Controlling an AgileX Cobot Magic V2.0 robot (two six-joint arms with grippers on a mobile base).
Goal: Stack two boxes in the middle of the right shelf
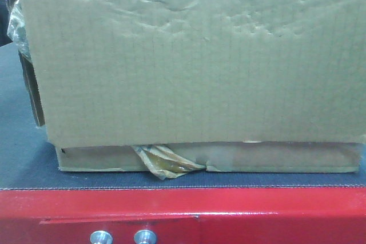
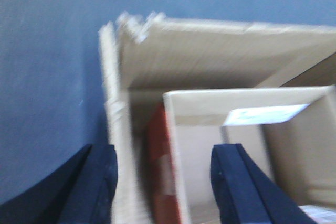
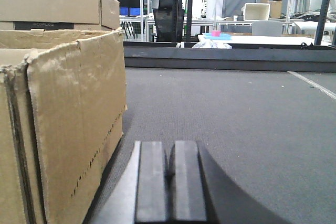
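Observation:
A big dented brown cardboard box [image 1: 194,61] fills the front view, with yellowish tape [image 1: 166,164] crumpled at its bottom seam. In the blurred left wrist view, my left gripper [image 2: 164,150] is open and straddles the box's left wall [image 2: 113,129]; one finger is outside, the other inside. A smaller box [image 2: 210,106] sits nested within, with something red [image 2: 157,171] beside it. My right gripper [image 3: 168,145] is shut on nothing, low over the mat just right of the box's corner [image 3: 68,129]. Another box [image 3: 52,6] stands behind it. The shelf is out of view.
The box rests on a grey-matted platform [image 1: 23,141] with a red front edge [image 1: 183,210] bearing two screws [image 1: 100,237]. A dark rail [image 3: 231,59] bounds the mat's far side. Beyond it are tables, an office chair [image 3: 169,19] and racks.

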